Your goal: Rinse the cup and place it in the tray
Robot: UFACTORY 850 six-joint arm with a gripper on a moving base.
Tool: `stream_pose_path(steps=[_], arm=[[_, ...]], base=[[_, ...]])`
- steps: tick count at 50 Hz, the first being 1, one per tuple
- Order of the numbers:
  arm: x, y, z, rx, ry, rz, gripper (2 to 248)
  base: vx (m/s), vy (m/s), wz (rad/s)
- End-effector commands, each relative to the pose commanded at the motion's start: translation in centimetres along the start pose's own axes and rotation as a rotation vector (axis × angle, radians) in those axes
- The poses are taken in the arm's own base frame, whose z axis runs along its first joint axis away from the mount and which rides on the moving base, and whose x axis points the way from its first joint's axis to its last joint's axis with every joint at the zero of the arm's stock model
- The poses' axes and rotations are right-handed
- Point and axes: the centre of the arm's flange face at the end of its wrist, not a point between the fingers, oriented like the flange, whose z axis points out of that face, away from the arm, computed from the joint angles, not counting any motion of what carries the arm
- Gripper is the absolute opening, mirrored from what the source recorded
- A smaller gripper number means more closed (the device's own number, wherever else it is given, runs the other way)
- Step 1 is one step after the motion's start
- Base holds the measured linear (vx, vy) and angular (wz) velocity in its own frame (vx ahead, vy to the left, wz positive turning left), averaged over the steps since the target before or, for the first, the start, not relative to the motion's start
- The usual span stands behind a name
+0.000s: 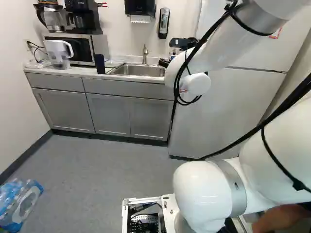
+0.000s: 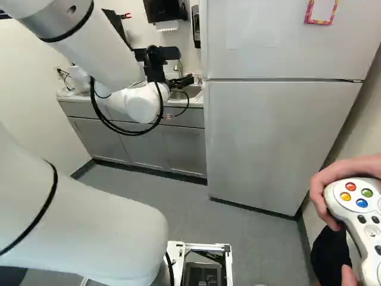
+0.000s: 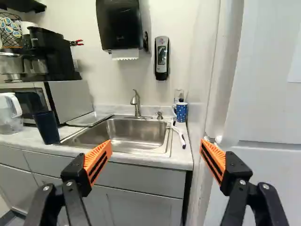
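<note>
A coffee maker [image 3: 52, 54] sits on the microwave [image 3: 70, 101], near a pitcher [image 1: 58, 56]. A towel dispenser [image 3: 120, 26] and soap dispenser [image 3: 162, 56] hang on the wall [image 3: 113, 84]. Plastic bottles [image 1: 20, 206] lie on the floor [image 1: 107, 165]; the fridge [image 2: 262, 137] is closed.

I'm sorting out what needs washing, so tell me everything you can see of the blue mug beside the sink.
The mug is blue with pale spots and looks ceramic. Its handle is on the side toward the faucet. It stands upright on the counter beside the sink, with a white-handled brush lying nearer. I can't make out what, if anything, is inside.
</note>
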Motion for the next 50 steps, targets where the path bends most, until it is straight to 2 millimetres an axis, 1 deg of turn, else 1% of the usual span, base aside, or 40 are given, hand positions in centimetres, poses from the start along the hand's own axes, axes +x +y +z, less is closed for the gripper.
stream_pose_path(steps=[50], arm=[[4.1,-0.2,4.5,0.004,-0.048,0.000,247]], base=[[0.000,0.000,0.000]])
